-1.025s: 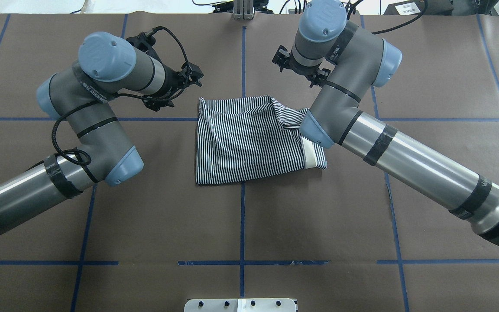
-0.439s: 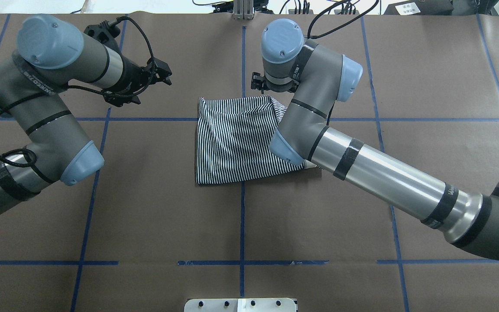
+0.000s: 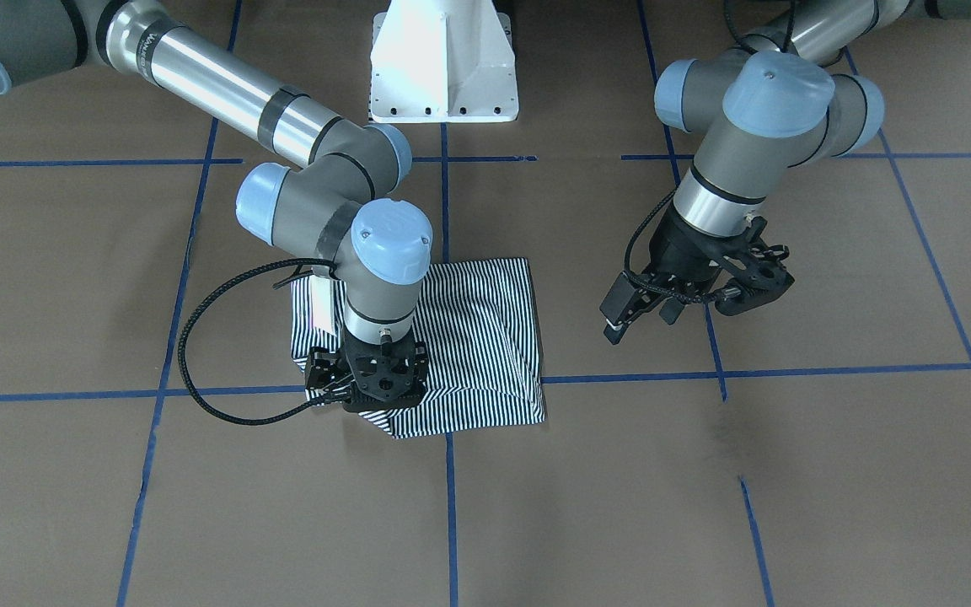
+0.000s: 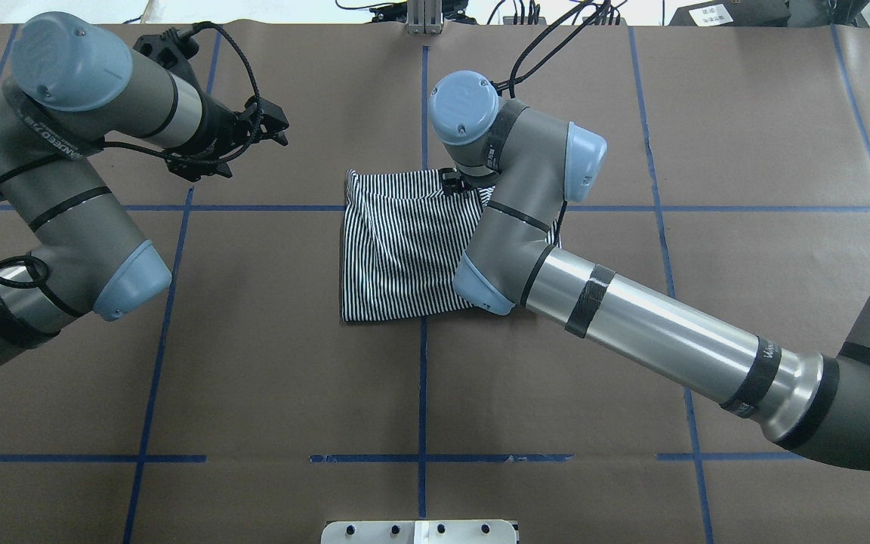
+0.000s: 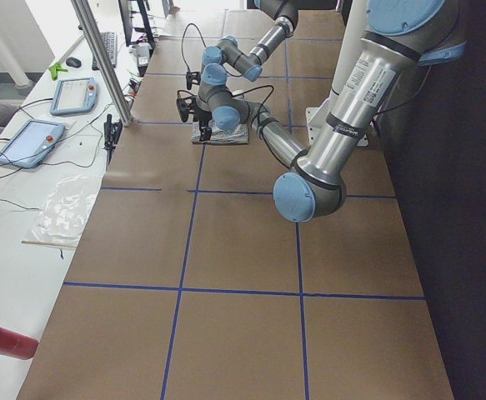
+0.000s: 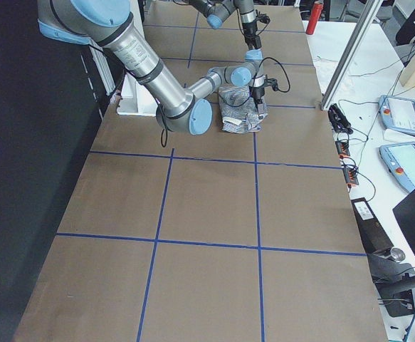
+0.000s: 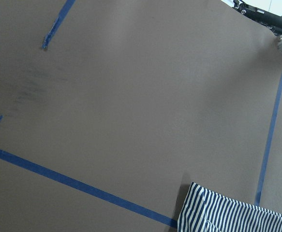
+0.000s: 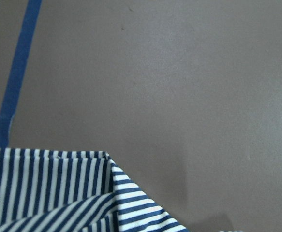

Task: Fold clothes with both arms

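Observation:
The striped shirt (image 4: 397,249) lies folded into a rough rectangle at the table's middle, also seen in the front-facing view (image 3: 477,337). My right gripper (image 4: 451,181) points down over the shirt's far edge, near its far right corner. The front-facing view shows this right gripper (image 3: 366,396) low on the cloth with its linkages spread, open, fingertips hidden. The right wrist view shows only a folded shirt corner (image 8: 49,193) and bare table. My left gripper (image 4: 278,127) hangs open and empty above bare table left of the shirt, also visible facing the robot (image 3: 759,287). Only the shirt's corner (image 7: 228,212) shows in the left wrist view.
Blue tape lines (image 4: 422,393) grid the brown table cover. The white pedestal base (image 3: 443,76) stands at the robot's side. Beyond the table's far edge are a metal post (image 5: 101,62), tablets (image 5: 30,142) and a red cylinder (image 5: 1,340).
My right arm swung left and lowered its gripper onto the shirt's far edge, covering the shirt's right side. My left arm drew back to the left, away from the shirt.

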Robot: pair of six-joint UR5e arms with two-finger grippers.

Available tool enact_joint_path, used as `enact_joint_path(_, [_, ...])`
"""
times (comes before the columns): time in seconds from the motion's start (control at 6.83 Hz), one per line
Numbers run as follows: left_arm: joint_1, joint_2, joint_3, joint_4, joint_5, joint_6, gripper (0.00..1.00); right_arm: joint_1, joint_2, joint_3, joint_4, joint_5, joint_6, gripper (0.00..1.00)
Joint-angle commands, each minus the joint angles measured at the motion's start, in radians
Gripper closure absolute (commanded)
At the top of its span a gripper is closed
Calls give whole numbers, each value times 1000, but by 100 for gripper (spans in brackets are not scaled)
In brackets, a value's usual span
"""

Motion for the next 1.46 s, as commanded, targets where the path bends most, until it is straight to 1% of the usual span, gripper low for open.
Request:
enact_joint_path(0.0, [0,1,-1,1,-4,-1,0,2,-14,-2,-22,-22,-101,0])
enact_joint_path(0.29, [2,-1,-1,1,-6,-7,0,23,-48,-2,-31,-54,-186,0])
enact_joint_path(0.59, [4,-10,-1,1,-7,-16,0,155,-80,-2,-30,-53,-399,0])
enact_joint_path(0.73, [4,-11,-9,2,-6,-16,0,193,-98,-6,-22,-53,-476,0])
enact_joint_path(0.88, [2,-7,-23,3,-6,-16,0,209,-100,-2,-17,-39,-492,0])
enact_joint_path(1.03, [-6,1,-32,3,-7,1,0,238,-108,13,-17,31,-513,0])
enact_joint_path(1.17, [-12,33,-55,4,-9,57,0,293,-165,83,-16,164,-542,0])
enact_joint_path(1.32, [-41,101,-105,6,-33,167,0,365,-248,164,-19,282,-547,0])
